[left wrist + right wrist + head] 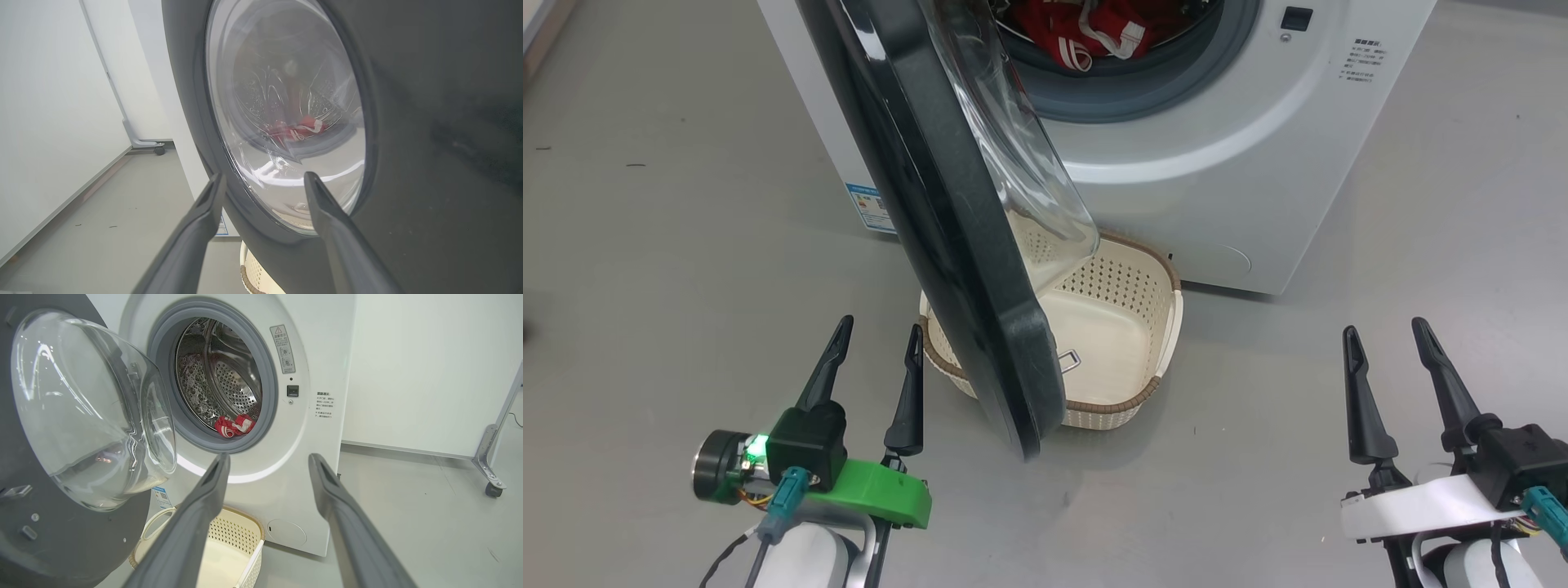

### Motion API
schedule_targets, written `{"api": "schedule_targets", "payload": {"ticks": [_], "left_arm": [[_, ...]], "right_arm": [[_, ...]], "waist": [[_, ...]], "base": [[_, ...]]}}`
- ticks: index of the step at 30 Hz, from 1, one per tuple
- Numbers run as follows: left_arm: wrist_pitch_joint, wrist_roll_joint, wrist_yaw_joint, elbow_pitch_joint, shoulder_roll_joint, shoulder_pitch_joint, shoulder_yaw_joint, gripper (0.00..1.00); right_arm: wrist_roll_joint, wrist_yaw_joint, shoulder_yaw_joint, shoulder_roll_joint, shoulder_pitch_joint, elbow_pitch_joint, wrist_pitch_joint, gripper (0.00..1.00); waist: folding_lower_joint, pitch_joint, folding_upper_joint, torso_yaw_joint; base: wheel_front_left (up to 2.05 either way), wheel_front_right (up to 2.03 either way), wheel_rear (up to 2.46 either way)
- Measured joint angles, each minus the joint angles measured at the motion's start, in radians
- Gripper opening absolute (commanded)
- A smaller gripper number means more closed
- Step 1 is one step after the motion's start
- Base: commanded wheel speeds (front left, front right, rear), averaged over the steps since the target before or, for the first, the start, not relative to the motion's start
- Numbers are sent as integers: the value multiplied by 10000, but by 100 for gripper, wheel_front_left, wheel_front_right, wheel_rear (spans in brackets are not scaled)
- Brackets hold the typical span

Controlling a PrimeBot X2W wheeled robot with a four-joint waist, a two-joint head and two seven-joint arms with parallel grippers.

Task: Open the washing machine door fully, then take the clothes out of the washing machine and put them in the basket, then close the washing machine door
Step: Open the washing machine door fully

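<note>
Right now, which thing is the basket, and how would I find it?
Find the big white washing machine. On the floor before it, below the open black-rimmed door, sits the basket. It alone is cream, with tiny holes and a brown rim.
</note>
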Motion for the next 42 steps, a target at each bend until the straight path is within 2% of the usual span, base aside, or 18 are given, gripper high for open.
{"api": "schedule_targets", "payload": {"ticks": [9, 10, 11, 13, 16, 17, 19, 20, 29, 36, 42], "left_arm": [[0, -90, 0, 0, 0, 14, -12, 100], [0, -90, 0, 0, 0, 17, -23, 92], [0, -90, 0, 0, 0, 21, -38, 92], [0, -90, 0, 2, 0, 26, -58, 48], [0, -90, 0, -2, 0, 26, -58, 25], [0, -90, 0, -12, 0, 27, -54, 22], [0, -90, 0, -25, 0, 27, -54, 10], [0, -90, 0, -35, 0, 27, -50, 0], [2, -73, 2, -702, 2, -1, 134, 0], [0, 115, 40, -2000, 0, -361, 464, 0], [-10, 493, 40, -3776, 0, -1101, 581, 0]], "right_arm": [[-159, 245, -165, 165, 81, 8, 0, 100], [-171, 265, -186, 182, 82, 8, 0, 100], [-184, 274, -213, 205, 83, 8, 0, 100], [-201, 330, -267, 238, 84, 17, 0, 100], [-217, 337, -334, 274, 100, 111, 0, 100], [-224, 366, -357, 280, 101, 119, 0, 100], [-244, 385, -407, 290, 102, 134, 0, 100], [-244, 418, -428, 295, 103, 144, 0, 100], [-336, 527, -604, 372, 145, 307, 0, 100], [-414, 594, -696, 443, 273, 401, 0, 100], [-502, 683, -759, 481, 288, 447, 0, 100]], "waist": [[0, 5, 0, 16], [0, 5, 0, 16], [1, 5, 0, 16], [1, 6, 0, 16], [1, 9, 0, 20], [0, 11, 0, 22], [0, 11, 0, 30], [1, 11, 0, 34], [0, -9, 0, 97], [0, -44, 0, 160], [1, -84, 0, 207]], "base": [[0, 0, 0], [0, 0, 0], [0, 0, 0], [0, 0, 0], [0, 0, 0], [0, 0, 0], [0, 0, 0], [0, 0, 0], [0, 0, 0], [0, 0, 0], [0, 0, 0]]}}
